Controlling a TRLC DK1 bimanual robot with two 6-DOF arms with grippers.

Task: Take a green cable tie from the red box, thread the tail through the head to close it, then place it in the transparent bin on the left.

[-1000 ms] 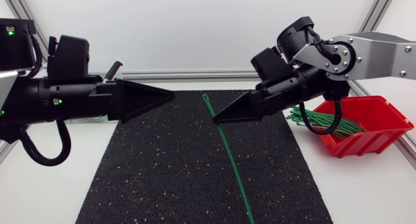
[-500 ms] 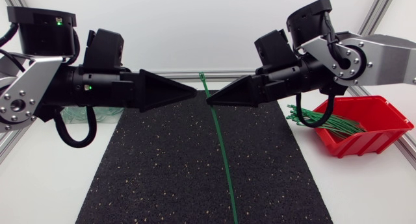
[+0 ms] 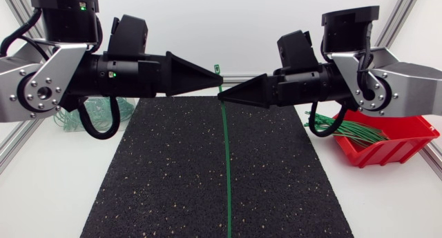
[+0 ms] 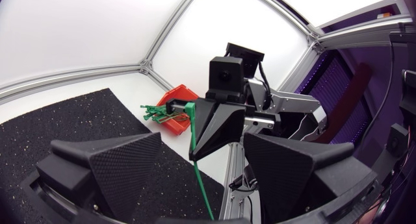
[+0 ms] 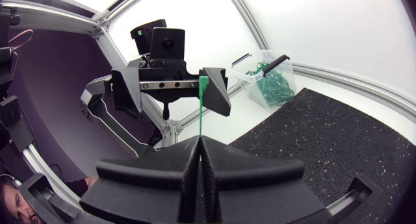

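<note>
My right gripper (image 3: 222, 99) is shut on a long green cable tie (image 3: 225, 162) just below its head. The tail hangs down over the black mat. In the right wrist view the tie (image 5: 202, 110) rises out of the shut right gripper (image 5: 198, 145). My left gripper (image 3: 218, 77) points at the tie's head from the other side. In the left wrist view the left gripper (image 4: 203, 141) is open, its fingers wide apart, with the tie (image 4: 195, 146) in the gap and touching neither. The red box (image 3: 400, 138) holds several green ties. The transparent bin (image 5: 270, 78) stands behind my left arm.
A black mat (image 3: 173, 176) covers the middle of the table. Green ties (image 3: 324, 124) stick out over the red box's near-left rim. The bin (image 3: 90, 114) at the left holds closed green ties. Both arms meet high above the mat's far edge.
Both grippers have risen and come together at the middle; the left tip now reaches the tie's head. The tie has swung from slanted to nearly upright.
</note>
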